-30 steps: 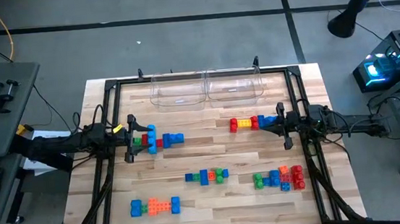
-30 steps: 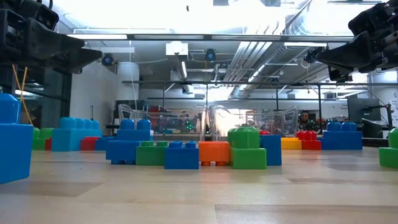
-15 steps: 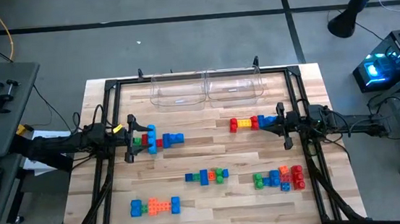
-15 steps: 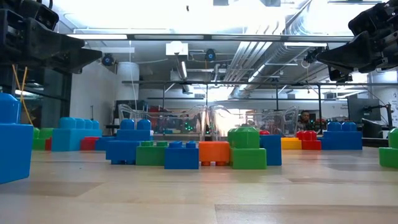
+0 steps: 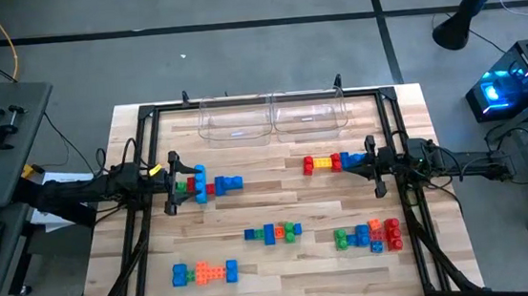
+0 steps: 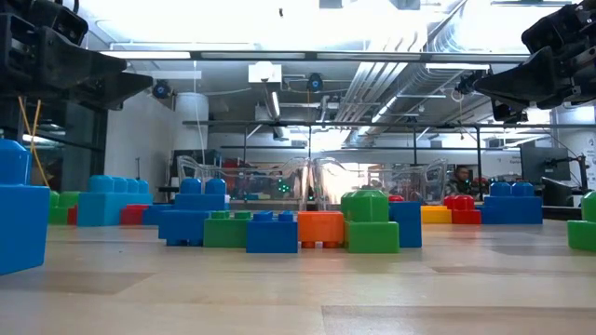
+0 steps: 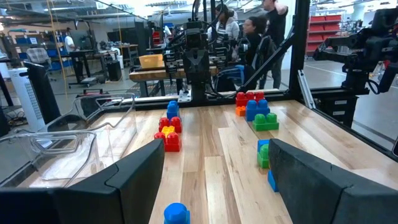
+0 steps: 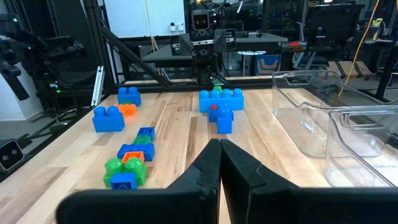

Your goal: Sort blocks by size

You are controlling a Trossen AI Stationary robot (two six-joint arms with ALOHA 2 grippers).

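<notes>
Nothing is sorted yet: the blocks [image 5: 270, 233] lie in five clusters across the table [image 5: 285, 280], both clear bins [image 5: 273, 115] at its far edge empty, so the right gripper, pinched shut and empty at the right edge, must open and close on one, while the left gripper [image 5: 173, 184], jaws open over the left-edge cluster, waits.

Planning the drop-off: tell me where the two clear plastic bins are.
In the high view the two clear plastic bins sit side by side at the table's far edge, midway between both arms, beyond every block cluster.
</notes>
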